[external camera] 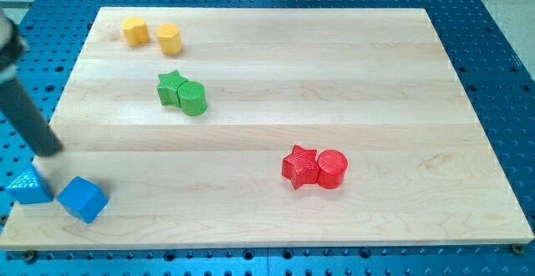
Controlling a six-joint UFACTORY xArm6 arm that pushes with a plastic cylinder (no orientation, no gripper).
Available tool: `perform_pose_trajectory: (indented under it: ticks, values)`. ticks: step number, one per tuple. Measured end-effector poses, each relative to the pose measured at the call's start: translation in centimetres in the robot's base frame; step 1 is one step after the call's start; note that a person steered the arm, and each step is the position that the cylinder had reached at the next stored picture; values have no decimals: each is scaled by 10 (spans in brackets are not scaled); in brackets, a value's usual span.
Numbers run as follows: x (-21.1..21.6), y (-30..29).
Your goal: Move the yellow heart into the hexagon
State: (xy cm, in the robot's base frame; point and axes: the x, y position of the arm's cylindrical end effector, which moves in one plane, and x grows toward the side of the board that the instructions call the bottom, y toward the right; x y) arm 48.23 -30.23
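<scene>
The yellow heart [135, 31] lies near the board's top left corner. The yellow hexagon [169, 38] stands just to its right, with a small gap between them. My tip [51, 151] is at the board's left edge, well below both yellow blocks. It sits just above the blue triangle [30, 188] and touches no block. The dark rod slants up to the view's left edge.
A blue cube [84, 199] lies at the bottom left beside the blue triangle. A green star [170, 88] and green cylinder [193, 99] touch, left of centre. A red star [298, 166] and red cylinder [332, 169] touch, lower right of centre.
</scene>
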Motion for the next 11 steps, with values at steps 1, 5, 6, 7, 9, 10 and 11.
perform_pose_trajectory:
  ticks: [1, 5, 6, 7, 9, 10, 11]
  values:
    - [-74, 27]
    - [-240, 27]
    - [-246, 134]
    - [-198, 168]
    - [-264, 140]
    - [-226, 88]
    - [-211, 137]
